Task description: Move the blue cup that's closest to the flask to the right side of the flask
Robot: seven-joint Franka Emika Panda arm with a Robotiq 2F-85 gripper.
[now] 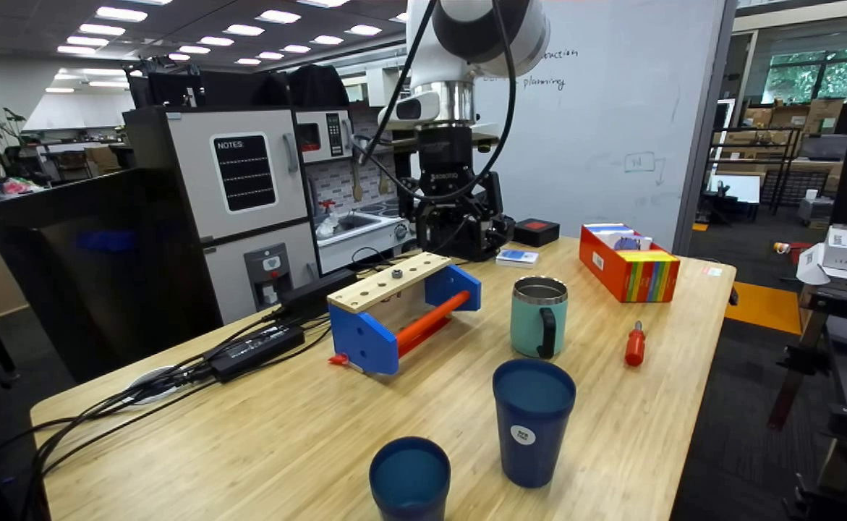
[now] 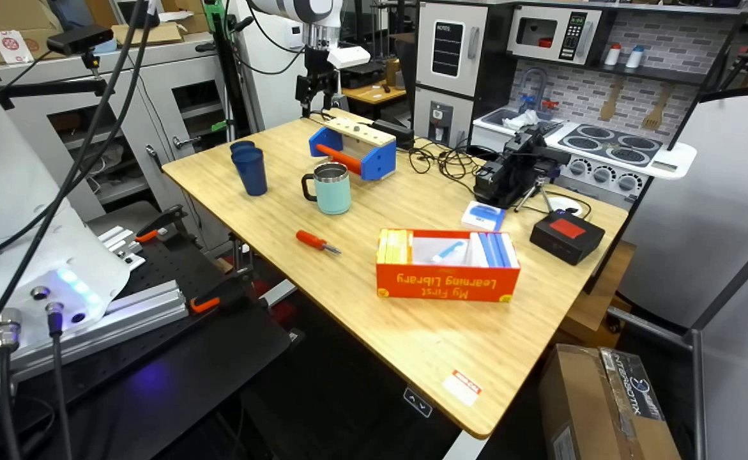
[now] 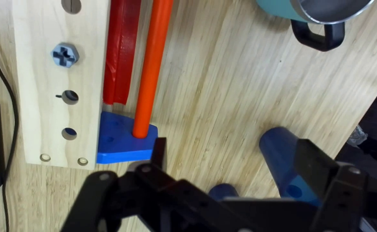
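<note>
Parted wide and holding nothing, my claw points down over the pale wooden table, its jaws apart, I judge, so they can straddle something broad. Left of it in the wrist view stands a toy workbench of bare wood with blue ends; passing low could knock it. In an exterior view, a mint-green cylindrical flask with a black handle stands upright; the task's dark blue, handleless plastic tumbler stands on its near side, not yet at its right. A second dark blue plastic tumbler stands nearer and to the left, farther from the flask, so that one I would leave. Right of the flask lies a red-handled screwdriver, which my setting-down should avoid.
</note>
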